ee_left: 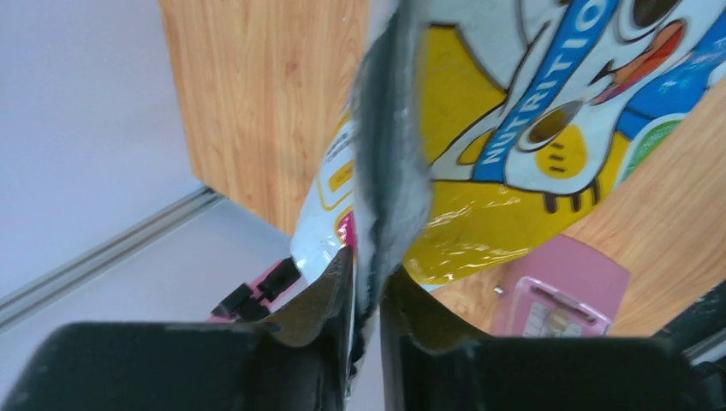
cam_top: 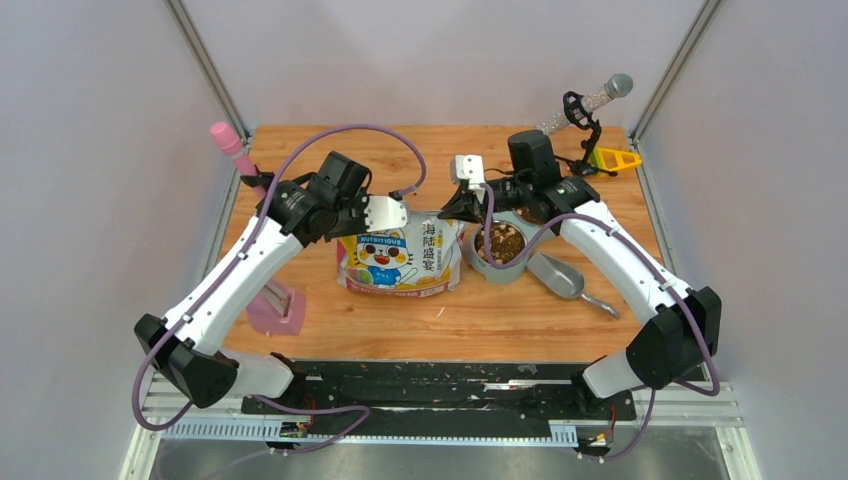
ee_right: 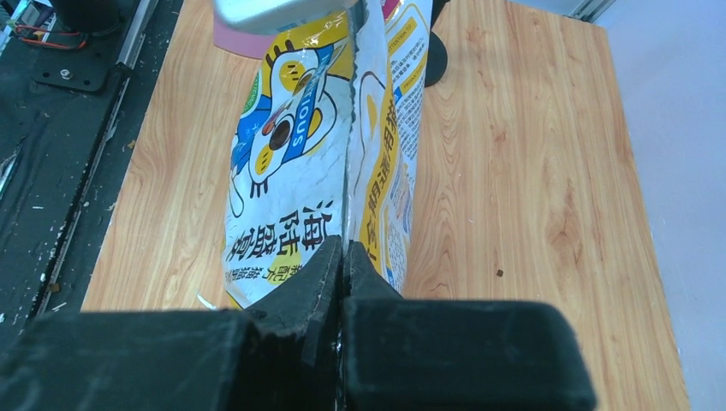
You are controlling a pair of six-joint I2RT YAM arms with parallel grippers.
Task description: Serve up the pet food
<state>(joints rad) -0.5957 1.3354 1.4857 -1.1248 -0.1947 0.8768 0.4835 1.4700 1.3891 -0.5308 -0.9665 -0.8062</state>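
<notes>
Left gripper (ee_left: pixel 366 276) slightly open and right gripper (ee_right: pixel 343 254) tight on opposite bag (cam_top: pixel 400 262) edges, bowl (cam_top: pixel 481 266) of pet food (cam_top: pixel 504 242) beside

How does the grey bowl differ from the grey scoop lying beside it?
The bowl is round and holds brown pet food; the scoop looks empty. The scoop has a handle; the bowl has none. Both are grey and rest on the table.
</notes>
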